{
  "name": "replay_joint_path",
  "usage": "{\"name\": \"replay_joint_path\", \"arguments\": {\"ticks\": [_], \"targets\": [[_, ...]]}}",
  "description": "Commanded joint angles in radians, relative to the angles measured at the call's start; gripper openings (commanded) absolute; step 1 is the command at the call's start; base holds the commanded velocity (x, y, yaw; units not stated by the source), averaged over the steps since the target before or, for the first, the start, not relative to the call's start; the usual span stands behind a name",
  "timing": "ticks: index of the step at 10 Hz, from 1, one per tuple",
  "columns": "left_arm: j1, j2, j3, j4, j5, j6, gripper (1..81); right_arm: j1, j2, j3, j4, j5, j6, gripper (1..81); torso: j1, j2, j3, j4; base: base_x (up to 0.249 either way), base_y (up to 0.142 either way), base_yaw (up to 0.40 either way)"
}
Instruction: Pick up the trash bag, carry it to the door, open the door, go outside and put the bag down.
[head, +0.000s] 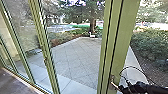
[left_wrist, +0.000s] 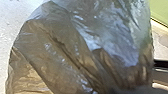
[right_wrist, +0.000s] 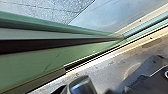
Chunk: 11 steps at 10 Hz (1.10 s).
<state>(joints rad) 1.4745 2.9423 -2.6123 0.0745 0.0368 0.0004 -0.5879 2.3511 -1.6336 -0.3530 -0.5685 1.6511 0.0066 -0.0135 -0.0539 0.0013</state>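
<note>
I see the bag (left_wrist: 75, 50) by my left wrist, my right tool (head: 121, 88) near the handle (head: 114, 84); I can't tell either tool's grip.

1. A building's glazed entrance: a green frame (head: 120, 45) rises just beside the right gripper (head: 121, 87).
2. Left of that gripper, glass panels (head: 23, 32) above a brown floor (head: 11, 83).
3. Beyond it, outdoors: paving (head: 75, 55), a tree (head: 92, 25); rightward, bushes (head: 150, 42).

Green post (head: 125, 37) near right, grey paving (head: 75, 56) criss-crossed with lines, green bushes (head: 152, 43) far right, and a brownish-grey bag (left_wrist: 62, 47)!
</note>
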Motion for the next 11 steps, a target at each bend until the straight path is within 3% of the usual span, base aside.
{"name": "replay_joint_path", "arguments": {"ticks": [1, 3, 4, 5, 10, 11], "targets": [[-0.044, -0.006, -0.002, -0.007, 0.055, 0.004, 1.0, -0.063, 0.113, -0.032, 0.005, -0.188, -0.028, 81.1, 0.0, 0.0, 0.0, 0.0, 0.0, 0.0, 0.0], [-0.044, -0.006, -0.002, -0.009, 0.057, 0.004, 1.0, -0.077, 0.153, -0.073, -0.014, -0.186, -0.03, 81.1, -0.001, 0.0, 0.025, 0.0, 0.0, 0.0, 0.0], [-0.042, -0.008, -0.002, -0.009, 0.058, 0.004, 1.0, -0.082, 0.165, -0.089, -0.015, -0.185, -0.036, 81.1, -0.001, -0.001, 0.003, -0.001, 0.0, 0.0, 0.0], [-0.042, -0.009, -0.002, -0.009, 0.06, 0.003, 1.0, -0.08, 0.165, -0.09, -0.015, -0.185, -0.04, 81.1, -0.002, -0.001, 0.01, -0.001, 0.0, 0.0, 0.0], [-0.03, -0.014, -0.002, -0.009, 0.064, 0.003, 1.0, -0.051, 0.153, -0.095, -0.009, -0.157, -0.039, 81.1, -0.006, -0.004, -0.112, -0.003, 0.0, 0.0, 0.0], [-0.026, -0.015, -0.002, -0.009, 0.064, 0.003, 1.0, -0.044, 0.145, -0.095, -0.008, -0.143, -0.039, 81.1, -0.006, -0.005, -0.076, -0.003, 0.0, 0.0, 0.0]]}}
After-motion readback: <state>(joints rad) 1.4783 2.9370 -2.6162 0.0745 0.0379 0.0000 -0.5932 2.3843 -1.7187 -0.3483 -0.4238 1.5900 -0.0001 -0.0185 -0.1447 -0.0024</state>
